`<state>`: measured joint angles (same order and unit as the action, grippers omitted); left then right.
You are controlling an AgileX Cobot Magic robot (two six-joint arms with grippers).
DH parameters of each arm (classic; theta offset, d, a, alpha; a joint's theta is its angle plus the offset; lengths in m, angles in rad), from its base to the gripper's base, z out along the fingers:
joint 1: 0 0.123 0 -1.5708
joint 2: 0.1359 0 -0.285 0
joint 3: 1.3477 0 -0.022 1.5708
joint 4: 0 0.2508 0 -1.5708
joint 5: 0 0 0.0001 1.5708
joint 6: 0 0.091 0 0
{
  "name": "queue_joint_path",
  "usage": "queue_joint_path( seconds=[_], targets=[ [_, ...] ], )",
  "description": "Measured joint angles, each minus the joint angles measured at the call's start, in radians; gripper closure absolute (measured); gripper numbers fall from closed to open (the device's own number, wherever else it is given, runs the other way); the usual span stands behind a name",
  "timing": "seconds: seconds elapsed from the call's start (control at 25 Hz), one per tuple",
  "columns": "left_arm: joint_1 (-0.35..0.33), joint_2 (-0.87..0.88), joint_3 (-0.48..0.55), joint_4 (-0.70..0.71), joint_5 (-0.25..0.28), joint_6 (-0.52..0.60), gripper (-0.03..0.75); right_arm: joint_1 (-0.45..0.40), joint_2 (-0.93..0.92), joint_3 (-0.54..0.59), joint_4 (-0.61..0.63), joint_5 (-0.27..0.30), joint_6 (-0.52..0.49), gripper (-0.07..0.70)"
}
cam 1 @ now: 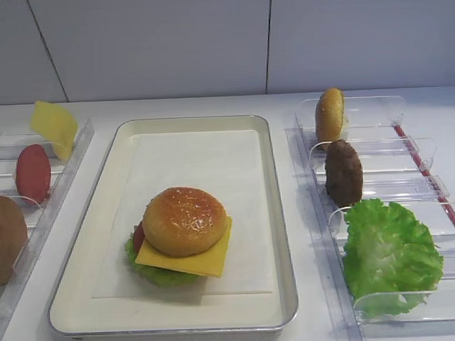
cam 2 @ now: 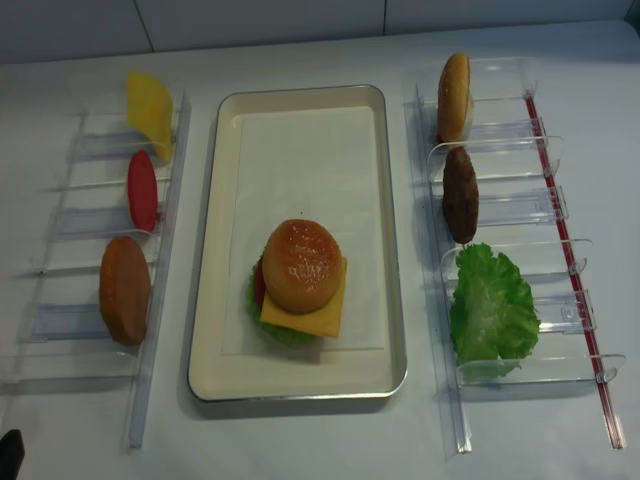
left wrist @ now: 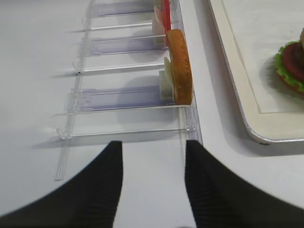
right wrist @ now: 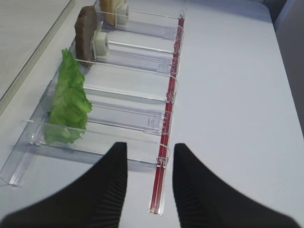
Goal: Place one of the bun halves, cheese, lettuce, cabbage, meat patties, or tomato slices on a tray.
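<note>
On the cream tray point(cam 1: 282, 236) sits a stack: a seeded bun half point(cam 1: 184, 219) over a yellow cheese slice point(cam 1: 208, 259), a tomato slice point(cam 1: 138, 235) and lettuce point(cam 1: 153, 274). In the right wrist view my right gripper point(right wrist: 150, 152) is open and empty above the near end of the right rack, short of its lettuce leaf point(right wrist: 70, 102). My left gripper point(left wrist: 153, 149) is open too, holding nothing, just before the left rack, where a bun half point(left wrist: 180, 66) stands on edge. Neither gripper touches any food.
The clear right rack point(cam 1: 406, 145) holds a bun half point(cam 1: 329, 114), a meat patty point(cam 1: 343, 172) and lettuce point(cam 1: 390, 254). The left rack point(cam 1: 60, 184) holds cheese point(cam 1: 54, 126), a tomato slice point(cam 1: 33, 173) and a bun half point(cam 1: 4, 237). A white wall closes the back.
</note>
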<state>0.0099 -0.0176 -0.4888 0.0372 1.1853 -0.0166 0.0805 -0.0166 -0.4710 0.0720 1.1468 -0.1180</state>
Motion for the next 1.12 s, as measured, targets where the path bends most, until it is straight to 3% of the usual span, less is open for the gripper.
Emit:
queue_joint_path(
  seconds=[1.12],
  targets=[
    [0.0,0.0,0.0,0.0,0.0,0.0,0.39,0.0,0.0,0.0,0.0,0.0,0.0,0.345]
  ],
)
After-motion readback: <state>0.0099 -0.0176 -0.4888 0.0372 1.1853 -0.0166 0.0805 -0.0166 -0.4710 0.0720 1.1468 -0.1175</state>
